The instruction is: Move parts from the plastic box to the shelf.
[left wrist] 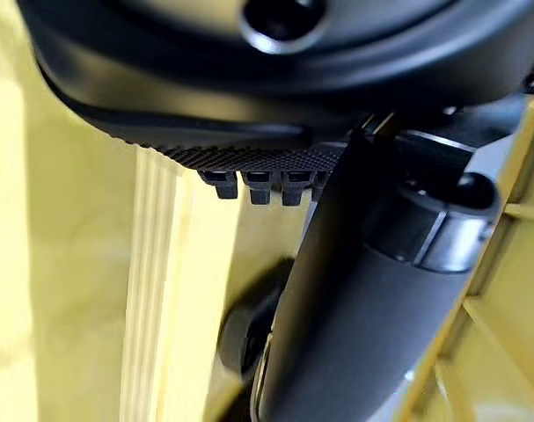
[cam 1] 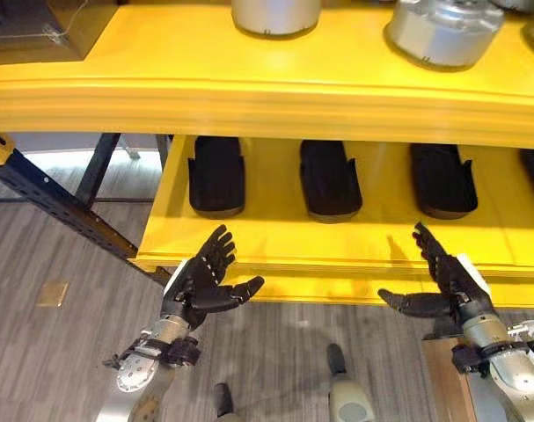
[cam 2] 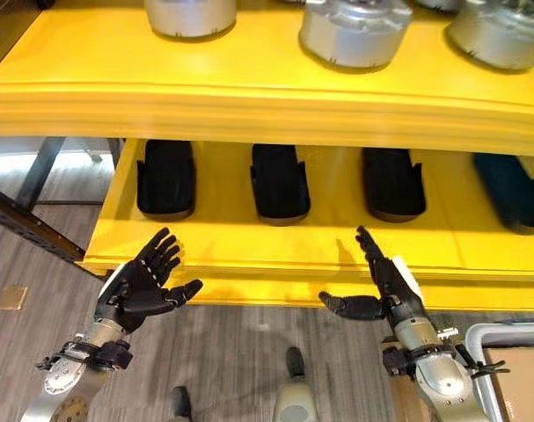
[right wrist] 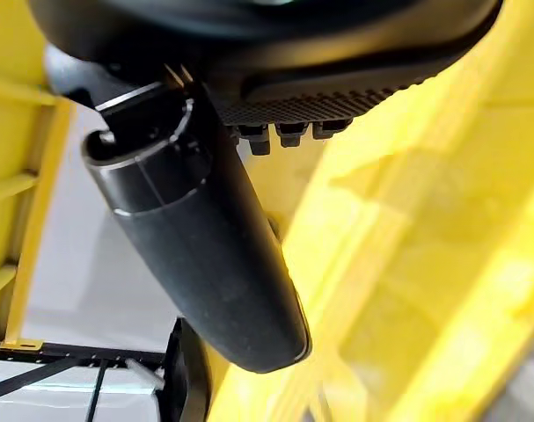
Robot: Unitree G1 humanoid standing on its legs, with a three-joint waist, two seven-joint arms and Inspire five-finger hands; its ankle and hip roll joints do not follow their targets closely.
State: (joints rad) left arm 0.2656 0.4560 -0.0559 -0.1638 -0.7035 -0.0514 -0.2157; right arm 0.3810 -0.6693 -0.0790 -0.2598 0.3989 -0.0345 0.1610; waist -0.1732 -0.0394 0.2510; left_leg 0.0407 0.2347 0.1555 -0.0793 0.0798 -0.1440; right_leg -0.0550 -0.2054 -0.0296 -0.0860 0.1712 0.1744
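Beyond both empty, spread hands, left hand (cam 1: 201, 283) and right hand (cam 1: 449, 280), black parts (cam 1: 330, 178) lay on the yellow shelf (cam 1: 275, 237).

A grey plank floor (cam 1: 293, 330) lies below and between the left hand (cam 1: 201, 283) and the right hand (cam 1: 451, 283). A dark metal beam (cam 1: 55, 204) with a row of holes runs at a slant, out past the left hand on its outer side. A small tan square (cam 1: 53, 294) sits on the floor, level with that hand and further out.
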